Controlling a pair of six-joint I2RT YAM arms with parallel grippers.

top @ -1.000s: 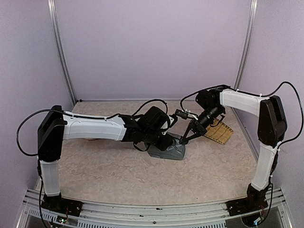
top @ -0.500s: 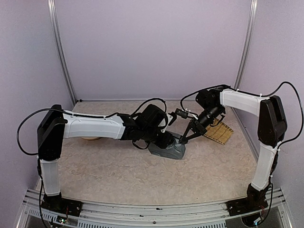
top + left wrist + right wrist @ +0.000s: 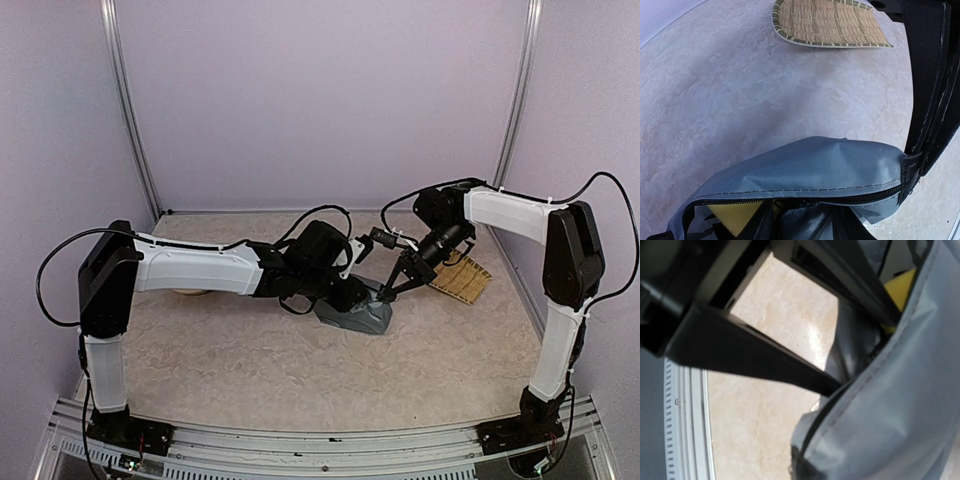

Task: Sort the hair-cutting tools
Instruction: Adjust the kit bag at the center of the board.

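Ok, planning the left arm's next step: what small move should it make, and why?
Probably ease the left gripper deeper into the pouch: its zip mouth gapes, showing a yellow item inside, no tool shows outside it, and the shut right gripper pinches the pouch's end, steadying it.

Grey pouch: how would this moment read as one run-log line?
left fingers: inside open pouch, grip unclear | right fingers: pinched shut on pouch end

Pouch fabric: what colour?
Grey pouch with a black zip; shows best in the left wrist view.
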